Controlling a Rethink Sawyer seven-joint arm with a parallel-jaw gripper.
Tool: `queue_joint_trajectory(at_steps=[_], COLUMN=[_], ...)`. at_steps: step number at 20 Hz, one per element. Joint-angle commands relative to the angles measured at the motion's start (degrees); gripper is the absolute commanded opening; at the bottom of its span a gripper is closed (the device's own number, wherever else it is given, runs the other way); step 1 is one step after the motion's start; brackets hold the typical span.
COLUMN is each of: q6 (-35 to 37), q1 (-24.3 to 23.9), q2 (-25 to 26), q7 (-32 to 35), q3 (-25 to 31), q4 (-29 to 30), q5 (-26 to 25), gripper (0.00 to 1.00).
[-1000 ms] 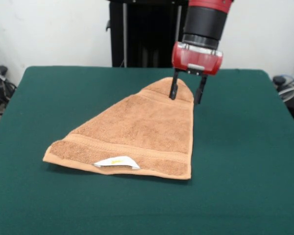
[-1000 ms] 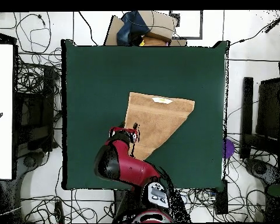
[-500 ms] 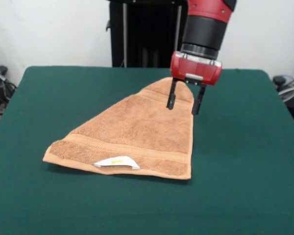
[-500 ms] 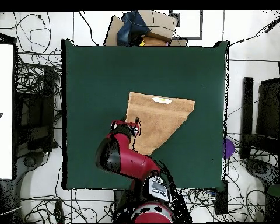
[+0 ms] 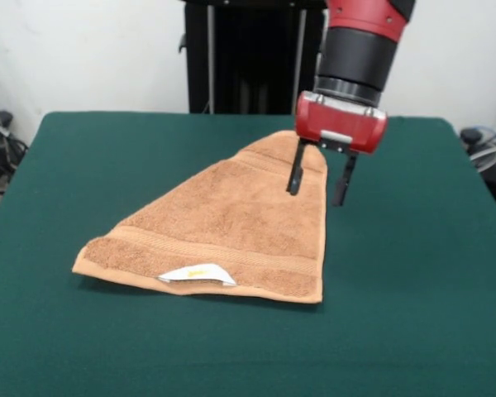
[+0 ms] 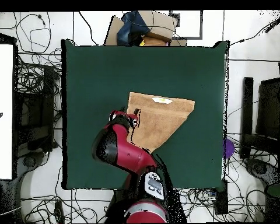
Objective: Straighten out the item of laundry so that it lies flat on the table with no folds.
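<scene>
Gripper (image 5: 318, 184) spread wide astride the towel (image 5: 223, 227) edge near its folded tip; I'd pinch only the top layer

1 towel (image 5: 231, 223), folded to a triangle, w/ 1 white label (image 5: 197, 274) at near edge. 1 green table (image 5: 413, 289). 1 arm (image 6: 122, 153) w/ 1 gripper (image 5: 318, 184), 2 fingers (image 5: 295, 169).

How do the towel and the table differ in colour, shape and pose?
The towel is light brown; the table is dark green. The towel is folded into a rough triangle; the table is a wide rectangle. The towel covers only a small middle part of the table. Both show a soft, matte surface.
</scene>
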Motion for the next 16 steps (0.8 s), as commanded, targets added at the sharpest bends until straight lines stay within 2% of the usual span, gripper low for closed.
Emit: queue_joint_trajectory(at_steps=[1,4,10,12,16], q6=[6.16,4.08,4.21,4.23,5.30], q1=[2.55,4.05,10.52,11.75,12.74], q2=[1.67,3.95,9.48,11.11,14.33], q7=[13.84,13.56,9.19,7.54,5.28], q3=[2.78,1.94,-3.08,-4.17,-4.90], q4=[-5.44,-6.73,-11.03,-11.82,-13.33], q5=[7.34,10.07,23.13,25.39,25.23], gripper=[1.00,1.00,1.00,1.00,1.00])
